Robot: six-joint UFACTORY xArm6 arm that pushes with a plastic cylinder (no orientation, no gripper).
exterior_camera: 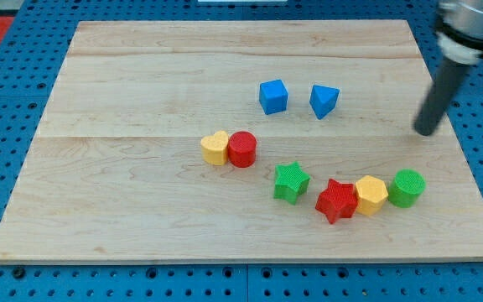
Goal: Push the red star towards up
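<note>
The red star [336, 200] lies on the wooden board [141, 184] near the view's bottom right, touching a yellow hexagon [371, 195] on its right. A green star [291, 182] sits just to its left, a small gap apart. My tip [426, 132] is moving just over the board near the right edge, well above and to the right of the red star, touching no block.
A green cylinder [407, 187] stands right of the yellow hexagon. A yellow heart [215, 148] touches a red cylinder [242, 149] at the board's middle. A blue cube [272, 96] and a blue triangular block [324, 101] sit higher up. Blue pegboard surrounds the board.
</note>
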